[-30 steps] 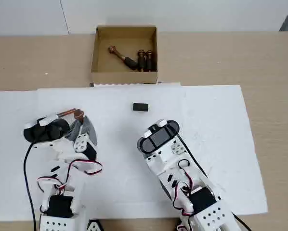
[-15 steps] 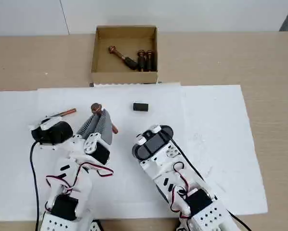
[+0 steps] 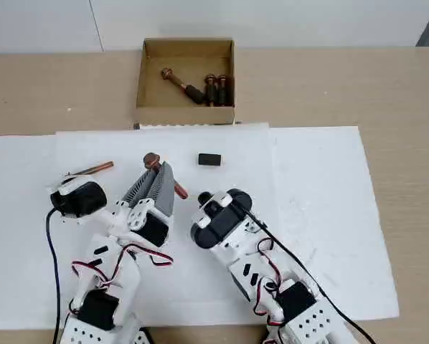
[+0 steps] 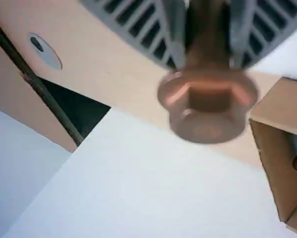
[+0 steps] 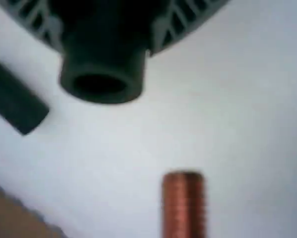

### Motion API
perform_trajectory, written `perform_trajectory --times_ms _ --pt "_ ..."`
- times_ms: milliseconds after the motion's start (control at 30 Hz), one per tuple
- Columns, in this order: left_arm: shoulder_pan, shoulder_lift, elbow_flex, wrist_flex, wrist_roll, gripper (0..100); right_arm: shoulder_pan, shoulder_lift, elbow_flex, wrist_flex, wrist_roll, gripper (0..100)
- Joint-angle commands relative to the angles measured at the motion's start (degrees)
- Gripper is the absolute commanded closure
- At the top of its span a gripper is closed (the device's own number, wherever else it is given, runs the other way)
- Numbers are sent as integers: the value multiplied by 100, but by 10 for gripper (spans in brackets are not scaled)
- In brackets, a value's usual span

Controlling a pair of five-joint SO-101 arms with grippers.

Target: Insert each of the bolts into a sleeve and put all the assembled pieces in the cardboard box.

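Pinched tight in the left gripper [image 3: 157, 178]: a copper bolt [image 3: 152, 160], head toward the far side, threaded tip toward the right, held above the white paper [image 3: 315, 215]. Clamped in the right gripper [image 5: 106, 29]: a black sleeve [image 5: 102, 74], open bore facing out, near that tip but apart from it. Loose on the paper: a second sleeve [image 3: 209, 159] just beyond both grippers, a second bolt [image 3: 92, 170] to the left. At the far side of the bench [image 3: 343, 86]: the cardboard box [image 3: 186, 115], assembled pieces [image 3: 200, 89] inside.
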Motion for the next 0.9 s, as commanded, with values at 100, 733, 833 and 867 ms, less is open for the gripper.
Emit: perform_trajectory --times_ms 100,733,833,867 --pt "26 -79 -66 -167 44 995 -277 -48 -53 -198 316 995" --pt "413 -70 92 -141 185 995 -295 -48 -290 -207 475 995" --pt "413 -70 92 -158 176 995 -295 -48 -290 -207 475 995" --pt "413 -70 92 -158 176 995 -295 -48 -290 -207 475 995"
